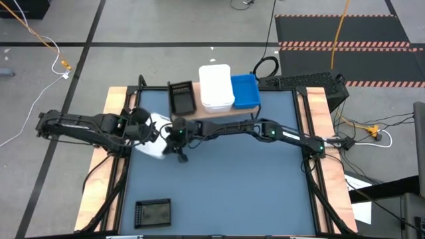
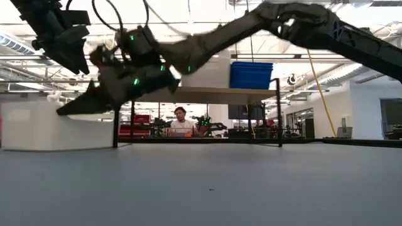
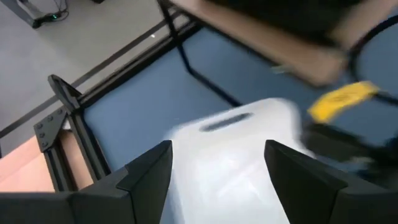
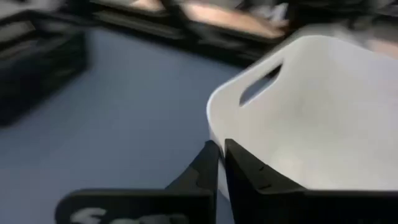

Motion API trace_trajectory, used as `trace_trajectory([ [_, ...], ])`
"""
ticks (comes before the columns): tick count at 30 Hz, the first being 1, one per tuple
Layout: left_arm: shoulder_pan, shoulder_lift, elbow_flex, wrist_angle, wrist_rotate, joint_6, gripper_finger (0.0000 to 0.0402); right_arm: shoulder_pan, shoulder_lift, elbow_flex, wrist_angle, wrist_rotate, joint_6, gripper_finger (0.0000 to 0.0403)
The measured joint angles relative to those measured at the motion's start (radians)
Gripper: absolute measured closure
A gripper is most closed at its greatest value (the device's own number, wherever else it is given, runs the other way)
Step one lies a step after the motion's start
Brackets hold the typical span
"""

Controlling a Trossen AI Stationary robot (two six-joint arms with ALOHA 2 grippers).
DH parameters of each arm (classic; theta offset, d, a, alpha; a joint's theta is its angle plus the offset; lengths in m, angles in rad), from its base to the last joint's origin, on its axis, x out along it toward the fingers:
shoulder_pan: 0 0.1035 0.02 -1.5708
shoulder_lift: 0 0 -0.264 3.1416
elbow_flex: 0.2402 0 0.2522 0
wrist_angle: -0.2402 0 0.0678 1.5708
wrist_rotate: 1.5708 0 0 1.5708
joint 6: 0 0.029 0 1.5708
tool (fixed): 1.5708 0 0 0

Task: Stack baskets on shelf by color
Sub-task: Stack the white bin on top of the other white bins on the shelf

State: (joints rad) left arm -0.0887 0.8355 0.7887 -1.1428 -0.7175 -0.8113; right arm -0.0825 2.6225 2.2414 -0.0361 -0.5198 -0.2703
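A white basket [image 1: 154,141] sits tilted between my two grippers, left of the mat's middle. My right gripper [image 4: 219,163] is shut on its rim; in the high view [image 1: 176,137] it reaches in from the right. My left gripper [image 3: 219,163] is open, its fingers held up above the basket; in the high view [image 1: 145,130] it is just left of the basket. The wood shelf [image 1: 206,111] at the far edge carries a black basket [image 1: 180,98], a white stack [image 1: 216,86] and a blue stack [image 1: 244,91]. My right gripper pinches the basket's side wall at the rim [image 4: 215,138], close to a corner and around that corner from the slot handle [image 4: 261,84]. One finger is inside the basket and one outside. In the low view the basket rests on the mat below the grippers. My left gripper's open fingers [image 3: 149,168] are well above the white basket; they do not touch it.
Another black basket [image 1: 153,212] lies on the blue-grey mat [image 1: 252,186] near the front left corner. The shelf's thin black legs [image 2: 279,113] stand at the mat's far edge. A person [image 2: 181,122] sits in the room beyond the table.
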Motion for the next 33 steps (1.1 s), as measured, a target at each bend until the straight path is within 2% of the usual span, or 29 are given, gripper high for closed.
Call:
trace_trajectory([
  [6, -0.033, 0.000, 0.000, -0.062, 0.003, -0.070, 0.0144, 0.027, -0.113, -0.003, -0.267, -0.088, -0.110, 0.0397],
  [9, -0.042, 0.000, 0.000, -0.072, 0.003, -0.091, 0.0144, 0.042, -0.167, -0.002, -0.398, -0.091, -0.200, 0.0398],
  [16, -0.066, 0.000, 0.000, -0.086, 0.003, -0.128, 0.0144, 0.104, -0.201, -0.002, -0.691, -0.189, -0.349, 0.0398],
  [19, -0.071, 0.000, 0.000, -0.087, 0.003, -0.133, 0.0144, 0.136, -0.201, -0.029, -0.720, -0.171, -0.419, 0.0397],
  [22, -0.071, 0.000, 0.000, -0.088, 0.002, -0.134, 0.0144, 0.153, -0.198, -0.066, -0.697, -0.144, -0.420, 0.0390],
  [29, -0.071, 0.000, 0.000, -0.089, 0.002, -0.127, 0.0144, 0.175, -0.217, -0.115, -0.687, -0.133, -0.263, 0.0336],
  [30, -0.071, 0.000, 0.000, -0.089, 0.002, -0.125, 0.0144, 0.181, -0.221, -0.115, -0.671, -0.099, -0.200, 0.0326],
  [31, -0.071, 0.000, 0.000, -0.089, 0.002, -0.122, 0.0144, 0.189, -0.225, -0.115, -0.628, -0.021, -0.096, 0.0317],
  [33, -0.070, 0.000, 0.000, -0.088, 0.002, -0.115, 0.0144, 0.205, -0.248, -0.115, -0.560, 0.211, 0.127, 0.0302],
])
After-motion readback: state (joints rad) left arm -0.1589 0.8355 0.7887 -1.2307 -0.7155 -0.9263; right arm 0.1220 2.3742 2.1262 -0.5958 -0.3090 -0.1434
